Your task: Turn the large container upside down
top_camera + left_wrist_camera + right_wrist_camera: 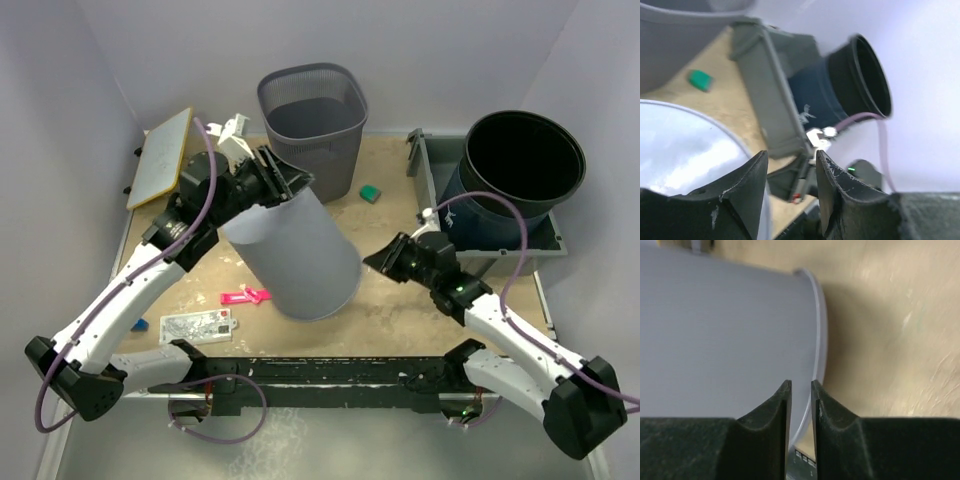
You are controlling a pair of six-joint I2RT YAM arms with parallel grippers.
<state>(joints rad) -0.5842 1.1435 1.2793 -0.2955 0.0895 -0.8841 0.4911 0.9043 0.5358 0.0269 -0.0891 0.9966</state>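
Observation:
The large container (295, 250) is a pale grey bin, tilted in the middle of the table with its wide rim low at the right and its narrower end raised toward the upper left. My left gripper (285, 183) is at that raised end. In the left wrist view the gripper (790, 155) is closed on the container, whose edge (680, 150) shows in the gap between its fingers. My right gripper (378, 260) sits just right of the rim. Its jaws (800, 384) leave a narrow empty gap, facing the container's wall (715, 325).
A dark mesh basket (312, 110) stands behind the container. A black bucket (520, 165) sits in a grey tray (500, 262) at the right. A green block (370, 192), a pink item (245, 296), a white card (195, 326) and a board (160, 155) lie around.

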